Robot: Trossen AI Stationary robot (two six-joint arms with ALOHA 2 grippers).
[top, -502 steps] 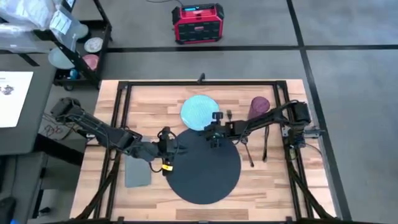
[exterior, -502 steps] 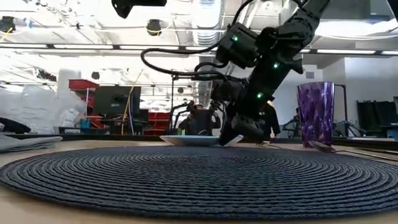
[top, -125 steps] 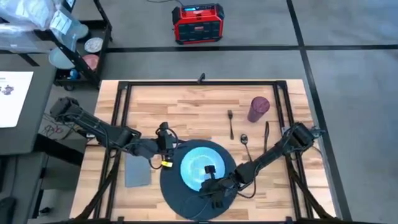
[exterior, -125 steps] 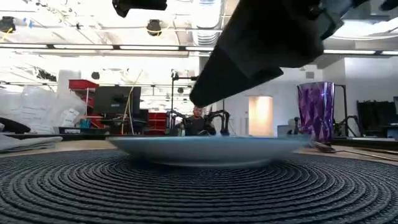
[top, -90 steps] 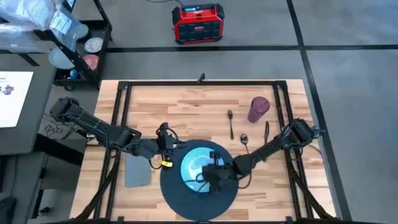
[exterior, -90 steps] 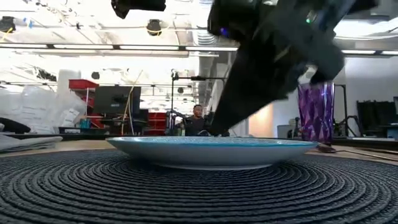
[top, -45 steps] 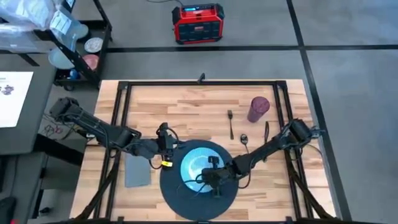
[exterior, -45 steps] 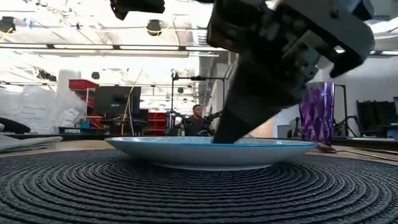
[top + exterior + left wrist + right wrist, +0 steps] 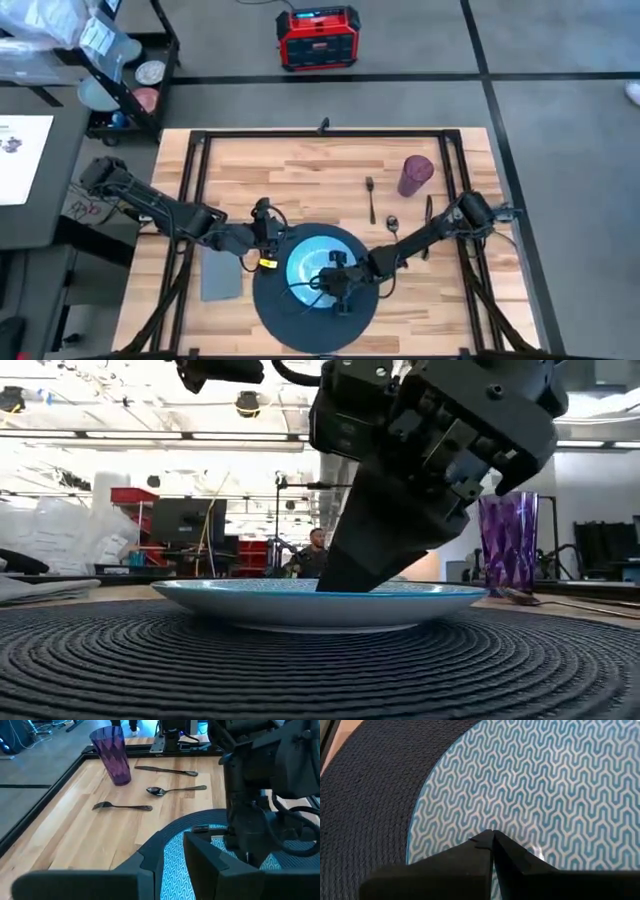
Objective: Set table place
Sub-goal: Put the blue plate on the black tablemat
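Observation:
The teal plate (image 9: 312, 268) lies flat on the dark round mat (image 9: 275, 310) at the table's near middle. My right gripper (image 9: 333, 288) reaches in from the right, shut, with its tips down on the plate (image 9: 530, 785). My left gripper (image 9: 268, 238) hovers open over the mat's far left edge (image 9: 150, 845); whether it touches the mat, I cannot tell. The grey napkin (image 9: 220, 280) lies left of the mat. Fork (image 9: 370, 200), spoon (image 9: 393, 225), knife (image 9: 428, 215) and purple cup (image 9: 415, 175) lie at the far right. My right gripper sets its shut fingertips (image 9: 485, 839) on the plate's patterned upper face (image 9: 495, 817), a little inside the rim. The fingers (image 9: 370, 550) slant down from the table's right. The plate stays flat on the mat.
Black frame tubes (image 9: 195, 200) run along the table's edges. Bare wood (image 9: 300, 180) lies far of the mat. A red case (image 9: 317, 37) stands on the floor beyond the table, and a dark side desk (image 9: 30, 170) is at the left.
My right gripper has moved a little toward the table's left edge, still shut and down on the plate. The plate has slid a short way left together with the mat and stays flat.

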